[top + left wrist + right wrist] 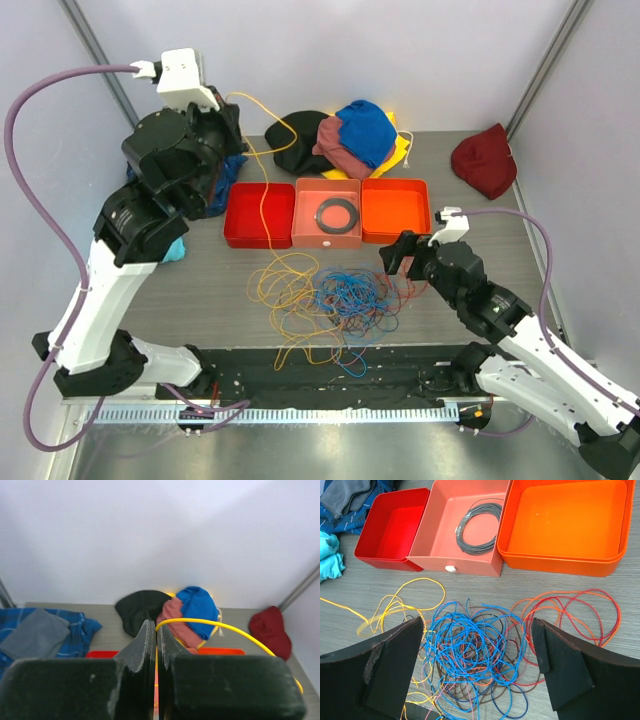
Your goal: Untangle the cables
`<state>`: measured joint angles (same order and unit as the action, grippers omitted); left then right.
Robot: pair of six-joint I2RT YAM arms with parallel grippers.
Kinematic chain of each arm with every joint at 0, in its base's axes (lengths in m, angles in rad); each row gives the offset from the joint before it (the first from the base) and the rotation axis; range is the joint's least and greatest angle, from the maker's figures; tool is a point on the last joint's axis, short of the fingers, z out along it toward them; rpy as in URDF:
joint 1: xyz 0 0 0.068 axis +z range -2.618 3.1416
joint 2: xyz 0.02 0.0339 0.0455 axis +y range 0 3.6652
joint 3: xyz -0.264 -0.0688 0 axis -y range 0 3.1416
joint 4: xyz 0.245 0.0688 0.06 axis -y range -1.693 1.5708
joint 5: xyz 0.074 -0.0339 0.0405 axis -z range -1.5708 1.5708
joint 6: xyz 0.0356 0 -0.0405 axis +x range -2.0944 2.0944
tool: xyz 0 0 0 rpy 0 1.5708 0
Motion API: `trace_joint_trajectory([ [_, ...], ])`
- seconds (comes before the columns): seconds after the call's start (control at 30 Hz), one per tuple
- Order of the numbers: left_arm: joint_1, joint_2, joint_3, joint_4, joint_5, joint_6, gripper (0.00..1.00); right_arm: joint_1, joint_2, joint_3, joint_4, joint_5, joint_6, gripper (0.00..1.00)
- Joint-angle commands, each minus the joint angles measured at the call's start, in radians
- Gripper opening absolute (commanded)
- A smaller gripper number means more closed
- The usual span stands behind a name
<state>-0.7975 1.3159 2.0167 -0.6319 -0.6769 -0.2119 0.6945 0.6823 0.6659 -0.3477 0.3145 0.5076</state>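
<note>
A tangle of thin blue, orange, yellow, red and brown cables (335,300) lies on the table in front of the trays; it also shows in the right wrist view (475,650). My left gripper (222,112) is raised high at the back left and shut on a yellow cable (215,626), which runs from the jaws down over the red tray to the pile (262,200). My right gripper (477,655) is open and empty, hovering over the right side of the tangle, with its fingers (395,665) on either side of the blue loops.
Three trays stand in a row: red (232,225), pink (305,228) holding a black ring (337,213), and orange (395,210). Clothes are heaped at the back (345,135), a dark red one at back right (485,160), blue cloth at left (45,632).
</note>
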Motion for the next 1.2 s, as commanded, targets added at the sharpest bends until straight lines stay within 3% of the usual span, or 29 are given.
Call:
trace_joint_trajectory([
  [0.0, -0.003, 0.084, 0.147, 0.090, -0.102, 0.152, 0.00, 0.005, -0.021, 0.054, -0.007, -0.002, -0.006, 0.99],
  [0.13, -0.003, 0.149, 0.301, 0.090, -0.119, 0.206, 0.00, 0.004, -0.027, 0.067, -0.013, 0.003, -0.015, 0.99],
  [0.23, -0.003, 0.138, 0.298, 0.127, -0.093, 0.198, 0.00, 0.005, -0.018, 0.055, 0.015, -0.035, -0.009, 0.99],
  [0.5, -0.028, 0.174, 0.344, 0.091, 0.057, 0.094, 0.00, 0.028, 0.106, 0.020, 0.240, -0.296, 0.040, 0.99],
  [0.63, -0.058, 0.177, 0.307, 0.060, 0.091, 0.082, 0.00, 0.143, 0.212, 0.089, 0.265, -0.286, 0.010, 0.99],
  [0.73, -0.074, 0.158, 0.271, 0.067, 0.083, 0.078, 0.00, 0.227, 0.275, 0.095, 0.260, -0.180, 0.003, 0.99],
  [0.87, -0.074, 0.163, 0.244, 0.101, -0.010, 0.135, 0.00, 0.234, 0.267, 0.069, 0.276, -0.140, 0.052, 0.99],
  [0.93, -0.074, 0.175, 0.214, 0.127, -0.122, 0.193, 0.00, 0.234, 0.222, 0.057, 0.265, -0.086, 0.055, 0.99],
  [1.03, -0.072, 0.201, 0.169, 0.191, -0.257, 0.284, 0.00, 0.234, 0.133, 0.052, 0.198, 0.012, 0.046, 1.00],
  [1.17, -0.036, 0.238, 0.134, 0.247, -0.309, 0.299, 0.00, 0.234, 0.031, 0.050, 0.081, 0.086, 0.031, 0.99],
])
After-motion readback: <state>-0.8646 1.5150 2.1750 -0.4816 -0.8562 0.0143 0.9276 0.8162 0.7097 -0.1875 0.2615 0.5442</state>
